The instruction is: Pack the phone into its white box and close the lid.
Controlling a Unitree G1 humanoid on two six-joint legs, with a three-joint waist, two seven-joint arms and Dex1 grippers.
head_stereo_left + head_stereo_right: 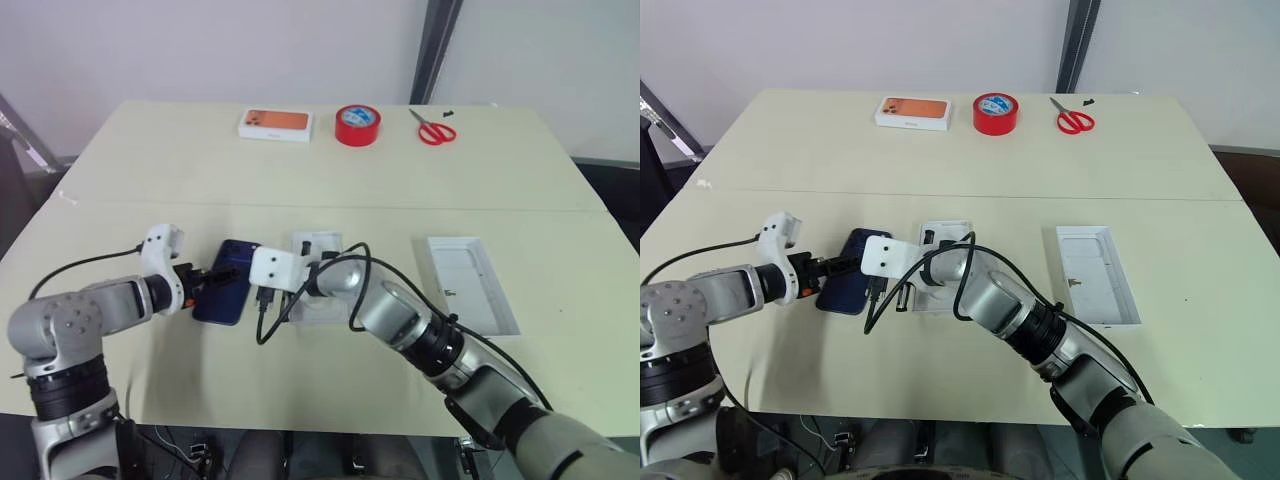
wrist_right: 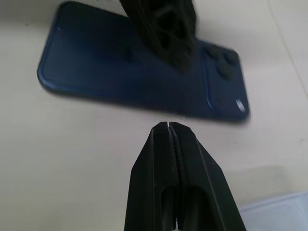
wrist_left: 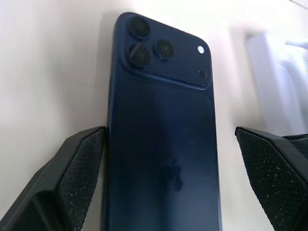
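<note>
The phone [image 1: 227,281] lies face down on the table [image 1: 180,160], left of centre in the left eye view, its camera cluster toward the far end. The left gripper [image 3: 168,159] straddles it with fingers [image 3: 79,173] spread wide, not clamping. The right gripper [image 2: 168,126] is pinched shut on nothing, just beside the phone. The white box [image 1: 318,285] sits at centre, partly hidden by the right arm; the lid [image 1: 470,282] lies open-side up at right

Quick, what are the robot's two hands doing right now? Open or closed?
Left gripper: open, fingers either side of the phone, not gripping.
Right gripper: shut, holding nothing, beside the phone.
</note>
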